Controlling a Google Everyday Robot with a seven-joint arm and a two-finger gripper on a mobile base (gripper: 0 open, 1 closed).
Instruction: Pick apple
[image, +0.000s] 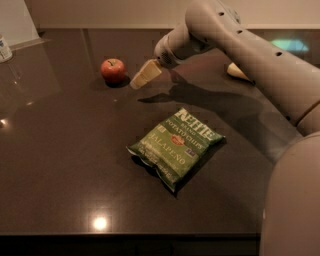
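The apple (113, 70) is small, round and red with a short stem. It sits on the dark countertop (65, 150) at the back left. My gripper (144, 75) is pale yellow at its end and hangs just to the right of the apple, a short gap away and slightly above the surface, pointing down-left toward it. It holds nothing that I can see. My grey arm (250, 50) reaches in from the right and covers much of the right side of the view.
A green Kettle jalapeño chip bag (175, 147) lies in the middle of the counter, in front of the gripper. A pale yellow sponge-like block (235, 71) shows partly behind the arm. A small bottle (5, 48) stands at the far left edge.
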